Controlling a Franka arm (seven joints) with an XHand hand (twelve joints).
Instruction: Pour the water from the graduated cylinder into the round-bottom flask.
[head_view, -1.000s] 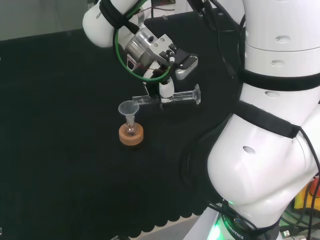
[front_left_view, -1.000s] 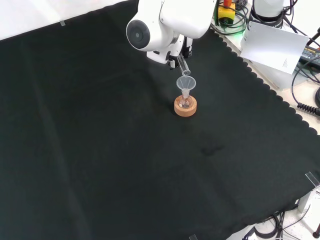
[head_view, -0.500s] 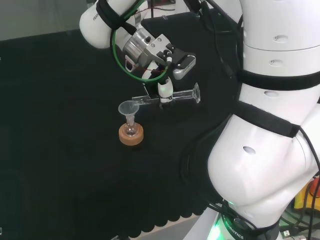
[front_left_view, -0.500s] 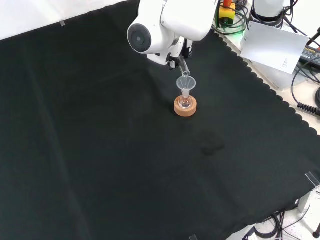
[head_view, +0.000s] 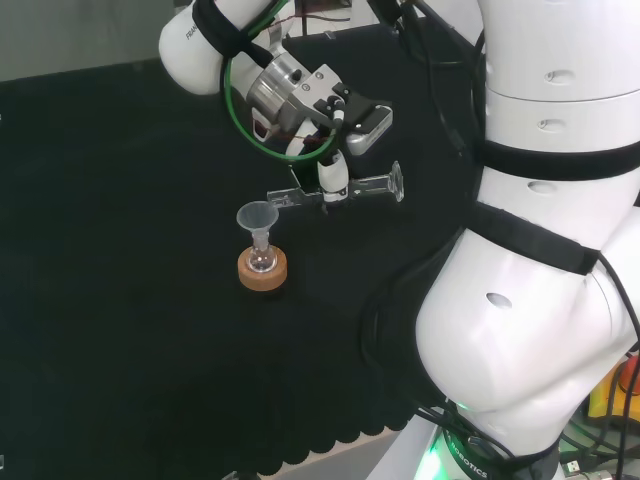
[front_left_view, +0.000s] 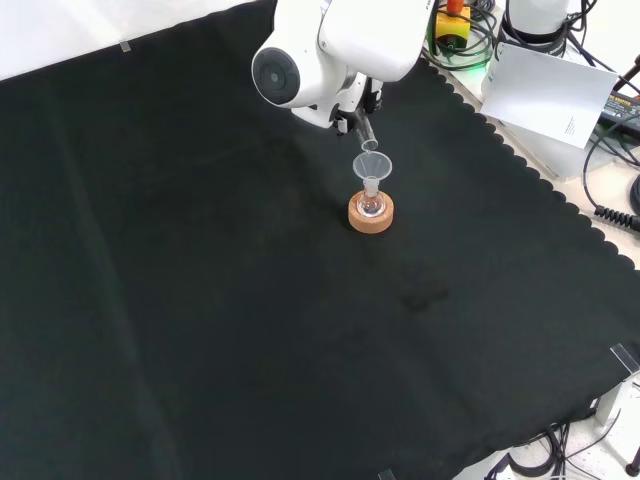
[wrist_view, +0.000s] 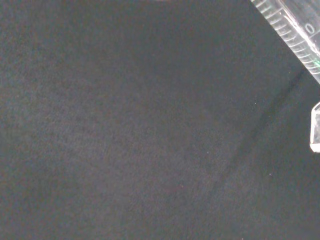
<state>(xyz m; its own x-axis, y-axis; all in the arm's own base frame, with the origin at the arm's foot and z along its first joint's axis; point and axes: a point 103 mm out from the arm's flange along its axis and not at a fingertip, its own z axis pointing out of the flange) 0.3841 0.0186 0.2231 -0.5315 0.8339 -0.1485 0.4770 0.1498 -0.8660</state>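
In the head view the hand (head_view: 333, 178) is shut on the clear graduated cylinder (head_view: 365, 187), gripping it near its middle. The cylinder lies almost level, its mouth pointing left and ending just right of and above the clear funnel (head_view: 257, 216). That funnel stands in the neck of the small round-bottom flask (head_view: 262, 259), which rests on a cork ring (head_view: 263, 272). In the front view the cylinder's mouth (front_left_view: 367, 140) hangs just above the funnel (front_left_view: 372, 165), flask (front_left_view: 371, 204) and cork ring (front_left_view: 371, 216). The wrist view shows the cylinder's graduated wall (wrist_view: 296, 36).
The arm's white links (head_view: 540, 250) fill the right of the head view, and one link with a round cap (front_left_view: 320, 50) stands before the hand in the front view. Black cloth (front_left_view: 200, 300) spreads around the flask. Papers and cables (front_left_view: 550, 90) lie beyond its scalloped edge.
The hand and cylinder have shifted slightly right and up in the head view, drawing the cylinder's mouth a little back from the funnel. Flask, funnel and cork ring have stayed put.
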